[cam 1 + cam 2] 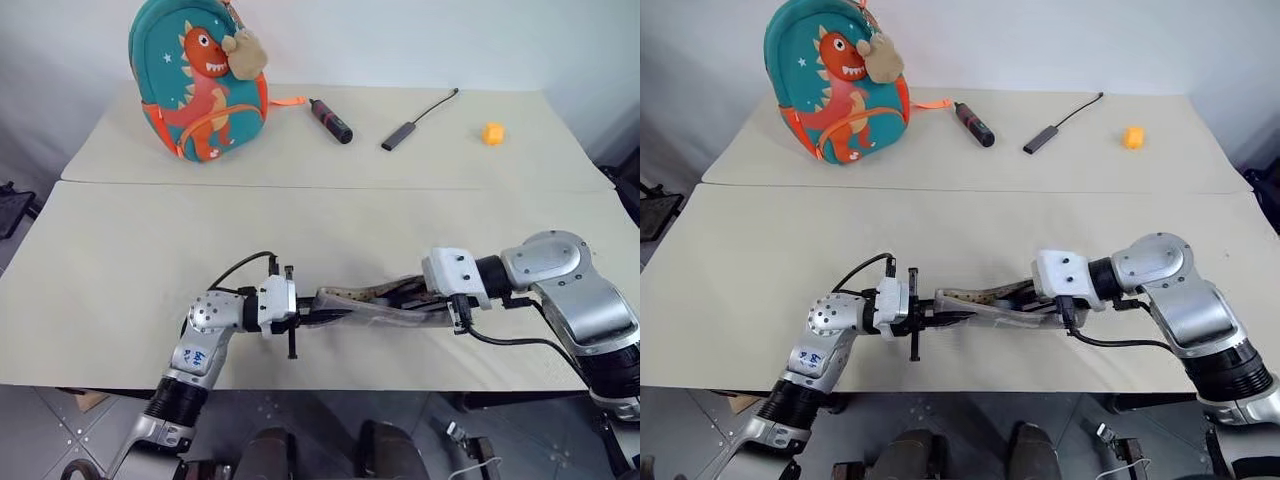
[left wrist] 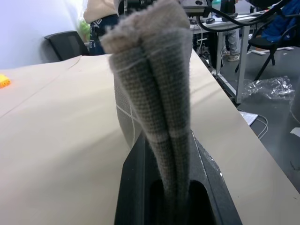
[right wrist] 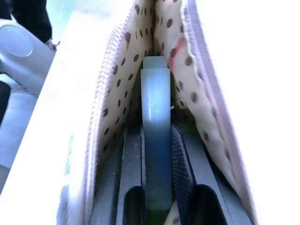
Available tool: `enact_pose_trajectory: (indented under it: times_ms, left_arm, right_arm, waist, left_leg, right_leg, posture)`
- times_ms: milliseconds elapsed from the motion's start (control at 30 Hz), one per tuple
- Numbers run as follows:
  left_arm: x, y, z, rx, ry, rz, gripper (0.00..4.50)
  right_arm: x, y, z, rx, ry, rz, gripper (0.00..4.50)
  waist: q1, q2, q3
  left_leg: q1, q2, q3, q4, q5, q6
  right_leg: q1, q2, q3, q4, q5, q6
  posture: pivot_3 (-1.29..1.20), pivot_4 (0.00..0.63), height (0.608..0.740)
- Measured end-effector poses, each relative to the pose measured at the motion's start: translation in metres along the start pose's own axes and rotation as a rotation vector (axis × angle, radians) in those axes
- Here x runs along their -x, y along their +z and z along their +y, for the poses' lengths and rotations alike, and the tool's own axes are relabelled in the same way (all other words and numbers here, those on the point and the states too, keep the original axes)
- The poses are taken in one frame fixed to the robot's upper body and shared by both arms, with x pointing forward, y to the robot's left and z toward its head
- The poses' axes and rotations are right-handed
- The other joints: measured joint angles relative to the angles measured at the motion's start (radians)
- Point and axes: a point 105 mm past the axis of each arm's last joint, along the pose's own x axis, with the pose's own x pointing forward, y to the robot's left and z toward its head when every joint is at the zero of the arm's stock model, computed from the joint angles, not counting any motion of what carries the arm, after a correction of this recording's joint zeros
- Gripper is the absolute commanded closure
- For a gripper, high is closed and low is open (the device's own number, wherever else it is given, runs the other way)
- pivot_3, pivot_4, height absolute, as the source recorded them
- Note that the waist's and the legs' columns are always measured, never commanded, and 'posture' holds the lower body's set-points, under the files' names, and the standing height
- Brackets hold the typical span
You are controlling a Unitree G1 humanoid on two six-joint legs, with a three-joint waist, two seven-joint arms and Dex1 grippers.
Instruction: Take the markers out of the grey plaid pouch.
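Two end effectors work the grey plaid pouch (image 1: 375, 305) from opposite ends, just above the near edge of the table (image 1: 150, 260). Our left end effector (image 1: 918, 316) is clamped tight on one end of the pouch, its fabric bunched into thick folds between the fingers. Our right end effector (image 3: 157, 154) sits inside the open mouth at the other end, closed on a slim marker (image 3: 155, 122) that lies lengthwise between the dotted lining walls.

We judge the pouch soft and limp: it sags between the two grips and will fold or drag along unless the left hold stays firm on the doubled cloth. The marker looks light, rigid and smooth, so it could slip along its own axis. The hold around its barrel seems right, and we would draw it straight out along the pouch, clear of the lining and zip edge.

Farther back on the table lie a black-and-red tool (image 1: 331, 120), a black cable with a small block (image 1: 418, 120) and a small yellow piece (image 1: 492, 133). A teal dinosaur backpack (image 1: 197, 80) stands at the far left.
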Motion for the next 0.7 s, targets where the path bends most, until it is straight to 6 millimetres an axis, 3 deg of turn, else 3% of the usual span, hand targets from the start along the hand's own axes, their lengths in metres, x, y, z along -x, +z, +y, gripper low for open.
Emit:
enact_pose_trajectory:
  times_ms: [267, 533, 633, 700]
  left_arm:
    - [0.002, -0.001, -0.001, 0.007, 0.014, 0.008, 4.50]
    - [0.005, 0.000, -0.001, 0.011, 0.005, 0.025, 4.50]
    - [0.006, 0.001, -0.001, 0.015, -0.004, 0.024, 4.50]
    - [0.007, 0.001, -0.001, 0.016, -0.005, 0.023, 4.50]
  right_arm:
    - [0.012, 0.009, -0.003, -0.114, -0.075, -0.250, 4.12]
    - [0.009, 0.065, 0.013, -0.117, 0.001, -0.449, 4.12]
    - [0.024, 0.082, 0.000, -0.161, -0.085, -0.529, 4.12]
    - [0.042, 0.083, -0.013, -0.192, -0.183, -0.536, 4.12]
  waist:
    - [0.001, 0.001, 0.000]
    - [0.003, 0.001, 0.001]
    - [0.006, 0.001, 0.001]
    - [0.013, 0.001, 0.001]
  left_leg:
    - [0.000, 0.000, 0.000, 0.000, 0.000, 0.000]
    - [0.000, 0.001, -0.001, 0.000, 0.000, 0.000]
    - [0.000, 0.001, -0.001, 0.000, 0.000, 0.000]
    - [0.000, 0.001, -0.001, 0.000, -0.001, 0.000]
  right_leg:
    - [0.000, 0.000, 0.000, 0.000, 0.000, 0.000]
    - [0.000, 0.000, 0.000, 0.000, 0.000, 0.000]
    - [0.000, 0.000, 0.000, 0.000, 0.000, 0.000]
    - [0.000, -0.001, 0.000, 0.000, 0.000, 0.000]
  posture:
    - [0.00, 0.150, 0.740]
    - [0.00, 0.150, 0.740]
    - [0.00, 0.150, 0.740]
    - [0.00, 0.150, 0.740]
